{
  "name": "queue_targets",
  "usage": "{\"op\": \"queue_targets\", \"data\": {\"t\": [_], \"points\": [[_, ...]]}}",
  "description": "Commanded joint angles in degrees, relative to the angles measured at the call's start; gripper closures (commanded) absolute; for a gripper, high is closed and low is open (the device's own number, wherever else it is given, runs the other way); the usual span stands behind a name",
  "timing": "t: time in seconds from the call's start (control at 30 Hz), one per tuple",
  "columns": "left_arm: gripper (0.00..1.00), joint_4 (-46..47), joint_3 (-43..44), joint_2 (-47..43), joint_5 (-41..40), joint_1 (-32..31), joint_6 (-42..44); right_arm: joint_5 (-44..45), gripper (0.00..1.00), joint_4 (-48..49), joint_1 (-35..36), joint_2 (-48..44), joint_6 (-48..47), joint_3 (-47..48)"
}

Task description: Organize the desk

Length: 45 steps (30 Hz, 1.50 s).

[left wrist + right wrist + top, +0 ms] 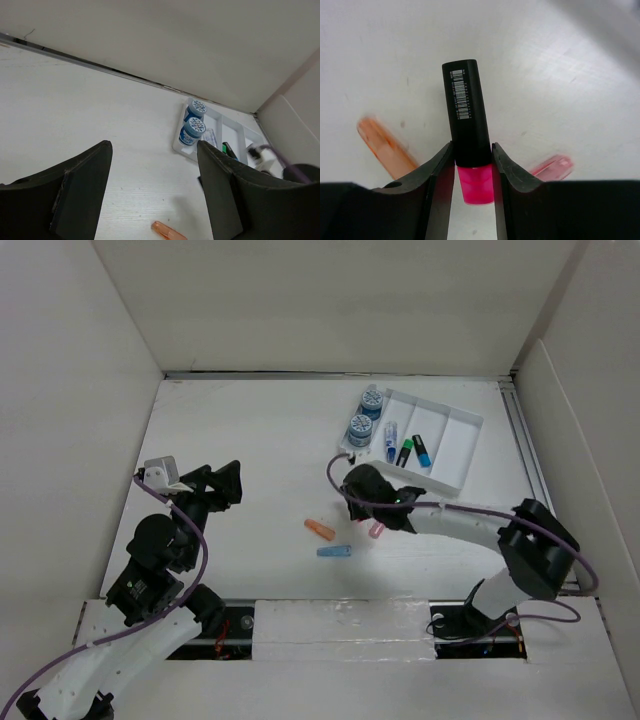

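The desk (260, 440) is a white tabletop with white walls. My right gripper (358, 490) hangs over its middle, shut on a black highlighter with a pink end (467, 110), which sticks out ahead of the fingers (472, 150). A loose pink cap (377, 530) lies just beside it, also in the right wrist view (552, 167). An orange cap (319, 530) and a blue cap (335, 551) lie to the left. My left gripper (215, 485) is open and empty at the left, jaws wide apart (152, 145).
A white compartmented tray (455, 445) stands at the back right, holding two blue-lidded jars (365, 415) and several markers (405, 450). The orange cap (167, 231) and the tray (177, 145) also show in the left wrist view. A metal rail (525, 440) runs along the right edge.
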Motion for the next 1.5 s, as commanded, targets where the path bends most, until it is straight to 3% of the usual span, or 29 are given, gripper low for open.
{"op": "queue_targets", "data": {"t": [0.0, 0.03, 0.07, 0.1, 0.37, 0.4, 0.43, 0.53, 0.63, 0.7, 0.77, 0.83, 1.0, 1.03, 1.1, 1.13, 1.17, 1.47], "points": [[0.35, 2.00, -0.10, 0.12, 0.50, 0.20, 0.35, 3.57, 0.89, 9.51, -7.32, -8.25, 2.26, 0.49], [0.35, 2.09, -0.28, -0.22, 0.41, 0.20, 0.35, 0.26, 0.89, 11.72, -15.78, -9.30, 5.32, -0.56], [0.35, 2.09, -0.28, -0.23, 0.41, 0.20, 0.35, 0.23, 0.89, 13.75, -15.87, -9.31, 5.35, -0.57], [0.35, 2.00, -0.19, -0.23, 0.49, 0.20, 0.26, -0.47, 0.89, 15.33, -20.74, -9.22, 6.39, -0.92], [0.35, 1.65, -0.19, -1.28, 1.02, 0.20, 0.17, 1.19, 0.88, 16.93, -33.62, 0.45, 10.09, 5.58], [0.35, 1.91, -0.28, -1.63, 0.67, 0.20, 0.17, 0.15, 0.83, 17.45, -34.75, 1.14, 10.09, 5.84], [0.35, 2.09, -0.28, -1.81, 0.58, 0.20, 0.17, -0.47, 0.57, 17.98, -36.42, 2.02, 9.57, 6.28], [0.35, 1.74, -0.28, -1.63, 0.76, 0.20, 0.17, -3.02, 0.22, 15.80, -37.66, 3.70, 8.08, 9.62], [0.35, 1.82, -0.28, -1.63, 0.41, 0.20, 0.09, -2.76, 0.20, 16.66, -36.00, 0.11, 6.85, 7.88], [0.35, 1.83, -0.28, -1.37, 0.49, 0.20, 0.17, -3.55, 0.26, 17.89, -33.02, -4.18, 5.97, 5.68], [0.35, 1.74, -0.28, -1.02, 0.58, 0.20, 0.17, -9.07, 0.67, 21.58, -27.94, -6.66, 3.07, 0.94], [0.35, 1.91, -0.28, -1.11, 0.06, 0.20, 0.17, -14.53, 1.00, 22.73, -23.36, -8.52, -0.08, -2.74], [0.34, 2.09, -0.28, -0.23, 0.23, 0.20, 0.26, -14.72, 0.99, 18.43, -6.07, -6.06, -4.67, -5.40], [0.34, 2.26, -0.19, -0.05, 0.06, 0.20, 0.35, -14.46, 0.79, 17.29, -3.85, -5.71, -5.37, -5.58], [0.34, 2.18, -0.10, 0.38, 0.14, 0.20, 0.35, -12.71, 0.51, 16.06, 0.20, -4.83, -5.55, -5.49], [0.34, 2.09, -0.02, 0.47, 0.32, 0.20, 0.35, -12.26, 0.32, 15.18, 3.35, -4.39, -5.55, -5.23], [0.34, 2.00, -0.10, 0.48, 0.41, 0.20, 0.26, -11.91, 0.27, 14.65, 4.69, -3.00, -5.46, -4.10], [0.34, 2.09, -0.19, 0.30, -0.12, 0.20, 0.35, -5.41, 0.28, 8.32, 8.57, 7.29, -5.03, 2.59]]}}
